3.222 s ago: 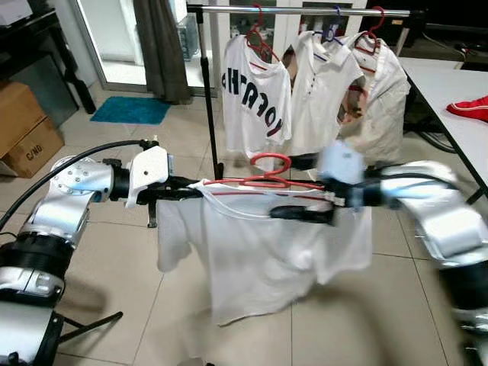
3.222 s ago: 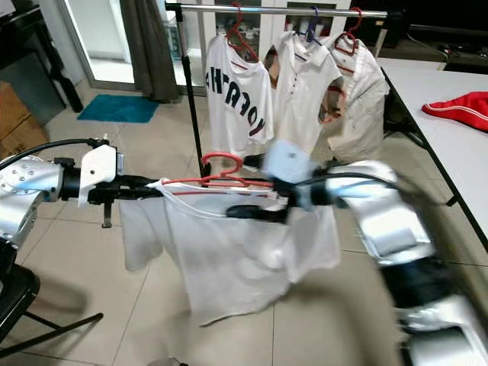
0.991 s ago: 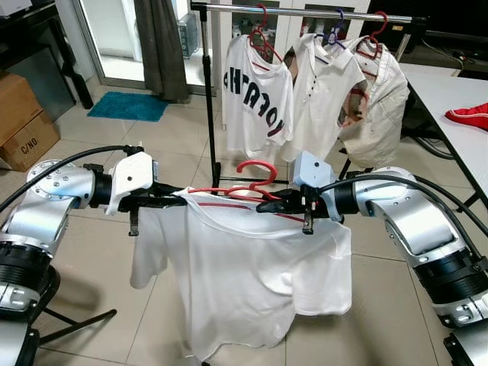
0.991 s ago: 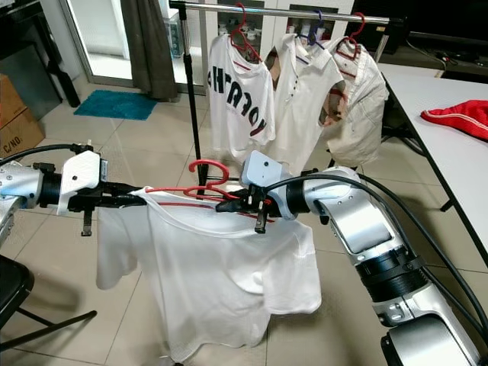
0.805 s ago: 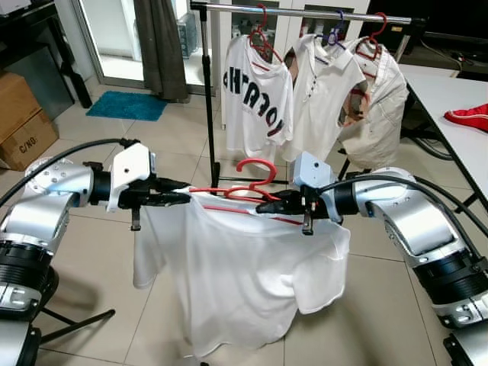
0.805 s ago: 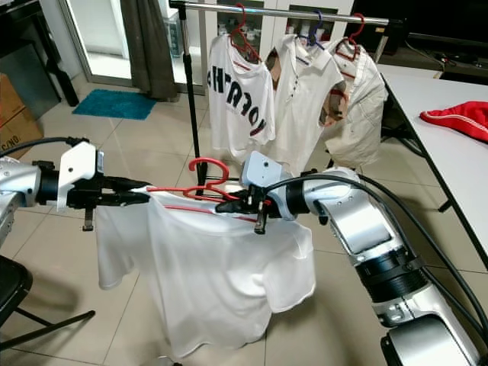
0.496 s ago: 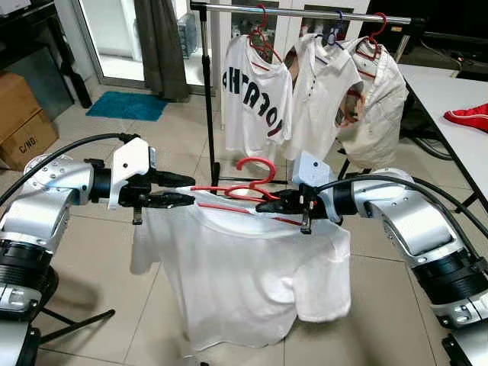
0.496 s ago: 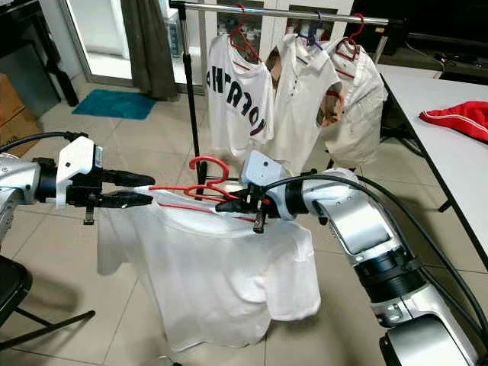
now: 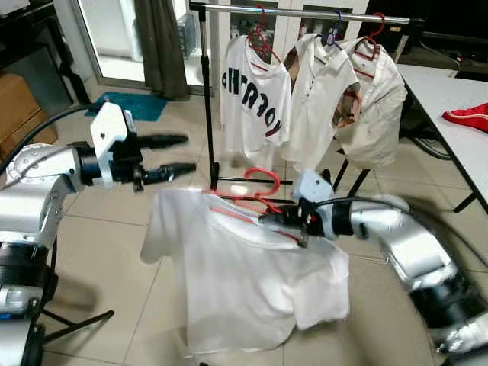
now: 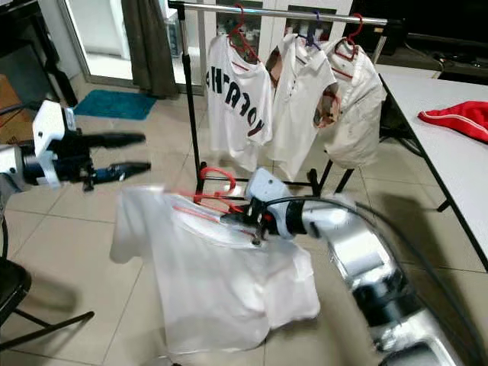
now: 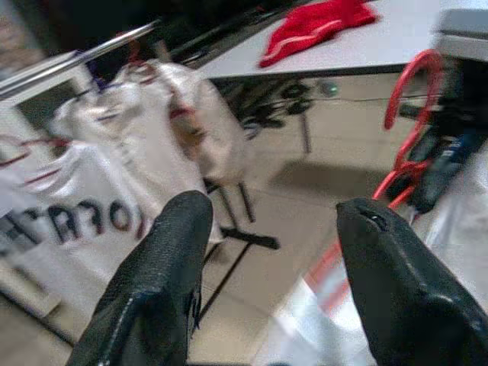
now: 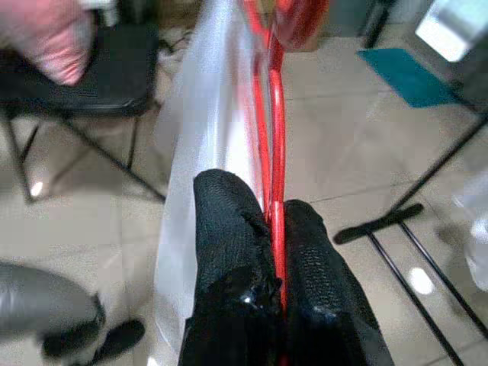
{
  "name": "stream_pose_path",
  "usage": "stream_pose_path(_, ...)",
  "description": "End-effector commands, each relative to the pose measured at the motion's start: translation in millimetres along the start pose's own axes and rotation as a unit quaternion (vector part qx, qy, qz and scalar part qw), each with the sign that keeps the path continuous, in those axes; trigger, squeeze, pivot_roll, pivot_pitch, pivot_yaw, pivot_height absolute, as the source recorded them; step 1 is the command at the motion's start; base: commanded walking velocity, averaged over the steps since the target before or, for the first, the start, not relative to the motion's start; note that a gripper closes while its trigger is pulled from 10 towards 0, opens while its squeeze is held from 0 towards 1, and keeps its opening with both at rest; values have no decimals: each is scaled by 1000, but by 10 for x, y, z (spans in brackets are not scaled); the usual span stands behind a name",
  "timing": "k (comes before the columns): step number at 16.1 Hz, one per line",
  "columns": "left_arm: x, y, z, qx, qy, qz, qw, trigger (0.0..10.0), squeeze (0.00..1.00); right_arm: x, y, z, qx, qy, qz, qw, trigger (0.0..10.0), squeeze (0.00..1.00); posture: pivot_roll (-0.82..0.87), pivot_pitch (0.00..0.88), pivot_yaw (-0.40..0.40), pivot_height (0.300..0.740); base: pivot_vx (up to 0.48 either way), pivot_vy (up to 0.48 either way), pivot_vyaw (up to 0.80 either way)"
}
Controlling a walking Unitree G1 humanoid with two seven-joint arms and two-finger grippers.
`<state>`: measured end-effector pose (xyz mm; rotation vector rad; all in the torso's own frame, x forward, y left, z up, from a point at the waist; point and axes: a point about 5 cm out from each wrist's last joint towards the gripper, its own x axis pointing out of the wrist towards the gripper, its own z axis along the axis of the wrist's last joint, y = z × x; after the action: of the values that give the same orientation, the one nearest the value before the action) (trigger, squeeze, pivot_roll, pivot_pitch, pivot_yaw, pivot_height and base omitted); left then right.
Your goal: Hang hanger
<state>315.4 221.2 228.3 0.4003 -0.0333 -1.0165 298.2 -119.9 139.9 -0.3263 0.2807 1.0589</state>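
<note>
A red hanger (image 9: 255, 192) carries a white T-shirt (image 9: 244, 282) in front of me. My right gripper (image 9: 276, 221) is shut on the hanger's red bar, and the right wrist view shows the bar (image 12: 276, 175) pinched between the two black fingers. My left gripper (image 9: 179, 155) is open, up and to the left of the shirt's shoulder, touching nothing. Its two fingers (image 11: 160, 290) stand wide apart in the left wrist view. Behind stands the clothes rail (image 9: 305, 13) with three hung shirts (image 9: 255, 95).
The rail's black post (image 9: 208, 99) and feet stand just behind the held shirt. A white table (image 9: 450, 91) with a red cloth (image 9: 467, 114) is at the right. Cardboard boxes (image 9: 19, 107) and a teal mat (image 9: 130, 105) lie at the left. A black chair leg (image 9: 69, 326) is near my left side.
My left gripper has let go of the hanger's left end, opened and risen up and to the left. The shirt and hanger dropped lower, hanging from my right gripper alone.
</note>
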Motion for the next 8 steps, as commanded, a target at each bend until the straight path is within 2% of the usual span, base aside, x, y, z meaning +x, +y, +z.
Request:
stream_pose_path(1,-14,-7,-33,-4,18,27,999,10000,1000,-58,-64,66,-2,-30,-47,998,0,0,-74,0,-31,740,0,0,0)
stream_pose_path(2,-11,-93,-74,-21,5,46,999,10000,749,-65,-29,-40,27,-39,-80,996,0,0,-65,0,-33,740,0,0,0)
stream_pose_path(3,8,-195,-123,-37,-3,67,997,10000,412,-69,-1,-145,51,-42,-120,991,0,0,-65,0,-33,740,0,0,0)
stream_pose_path(4,34,-257,-166,-53,-1,84,995,10000,325,-70,8,-184,73,-57,-150,984,0,0,-67,0,-30,740,0,0,0)
stream_pose_path(5,127,-393,-248,-77,-13,150,986,10000,0,-82,12,-251,138,-99,-231,958,0,0,-65,0,-29,740,0,0,0)
stream_pose_path(6,218,-477,-331,-97,-11,213,972,10000,0,-107,-7,-334,180,-109,-299,931,0,0,-63,0,-32,740,0,0,0)
stream_pose_path(7,287,-543,-382,-105,-1,243,964,10000,0,-128,-28,-374,190,-107,-331,918,0,0,-62,0,-34,740,0,0,0)
stream_pose_path(8,314,-577,-399,-108,3,256,961,10000,0,-141,-39,-381,190,-108,-344,913,0,0,-62,0,-34,740,0,0,0)
